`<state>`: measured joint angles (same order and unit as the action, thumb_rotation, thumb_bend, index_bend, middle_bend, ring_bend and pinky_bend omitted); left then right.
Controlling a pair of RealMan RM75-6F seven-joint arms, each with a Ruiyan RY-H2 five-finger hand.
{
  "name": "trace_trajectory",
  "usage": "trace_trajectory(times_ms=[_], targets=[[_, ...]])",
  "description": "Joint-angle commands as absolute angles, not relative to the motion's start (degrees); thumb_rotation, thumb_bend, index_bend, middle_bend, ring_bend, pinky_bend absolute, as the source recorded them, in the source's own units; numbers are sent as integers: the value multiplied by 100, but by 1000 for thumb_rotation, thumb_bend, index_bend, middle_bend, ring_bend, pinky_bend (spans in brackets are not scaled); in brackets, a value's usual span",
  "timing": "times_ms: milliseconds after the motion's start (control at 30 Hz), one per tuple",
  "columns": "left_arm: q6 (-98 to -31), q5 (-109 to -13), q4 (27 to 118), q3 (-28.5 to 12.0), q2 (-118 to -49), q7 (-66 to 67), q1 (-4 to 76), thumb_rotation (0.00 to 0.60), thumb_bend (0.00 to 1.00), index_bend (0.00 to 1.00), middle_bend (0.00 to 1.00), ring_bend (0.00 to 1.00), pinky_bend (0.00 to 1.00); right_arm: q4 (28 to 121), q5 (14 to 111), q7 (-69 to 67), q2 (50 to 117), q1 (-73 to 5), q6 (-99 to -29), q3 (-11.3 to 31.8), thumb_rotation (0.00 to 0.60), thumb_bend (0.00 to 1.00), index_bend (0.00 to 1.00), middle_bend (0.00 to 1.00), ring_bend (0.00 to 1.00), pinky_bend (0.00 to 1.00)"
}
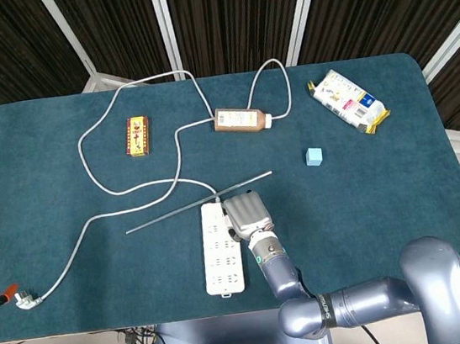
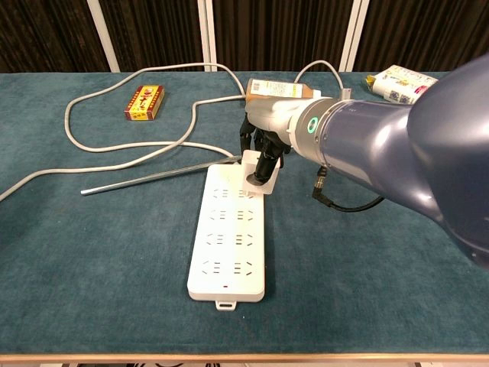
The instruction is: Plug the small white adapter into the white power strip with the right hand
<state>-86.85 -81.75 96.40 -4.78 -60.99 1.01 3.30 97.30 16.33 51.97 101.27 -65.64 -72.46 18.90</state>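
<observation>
Grasping the small white adapter (image 2: pixel 258 170), the right hand (image 2: pixel 262 145) holds it tilted at the far right corner of the white power strip (image 2: pixel 231 233), its lower edge touching the strip's top surface; whether the prongs have entered a socket cannot be told from either view. From overhead, the right hand (image 1: pixel 248 214) covers the adapter and the strip's upper right corner, with the white power strip (image 1: pixel 223 253) lying lengthwise near the front edge of the bench (image 1: pixel 369 196). A grey cord (image 1: pixel 130 185) leaves the strip's far end, loops across the blue-green surface and ends in a plug (image 1: pixel 26 298) at the left front. A thin metal rod (image 1: pixel 196 203) lies diagonally just beyond the strip. Farther back rest a red and yellow box (image 1: pixel 138 136), a brown bottle (image 1: pixel 242 119) on its side, a small blue cube (image 1: pixel 314 157) and a white snack packet (image 1: pixel 348 101). The left hand is outside the chest view, but its fingers show at the far left edge of the overhead view.
</observation>
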Motion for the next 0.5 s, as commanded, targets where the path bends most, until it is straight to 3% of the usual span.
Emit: trace_trajectory(times_ms=[33,500], targets=[[-8691,-8167,9638,-484,-6100,103,329,600,89,199,0,0,0,9701,1638,5197,10143,-6555,-7226,1884,600,512,656,533,558,328],[-8686,-8163,9640,-481,-6119,158,334,600,90,199,0,0,0,9613,1698,5179,10175,-6503,-7168,1888,600,513,656,533,558,328]])
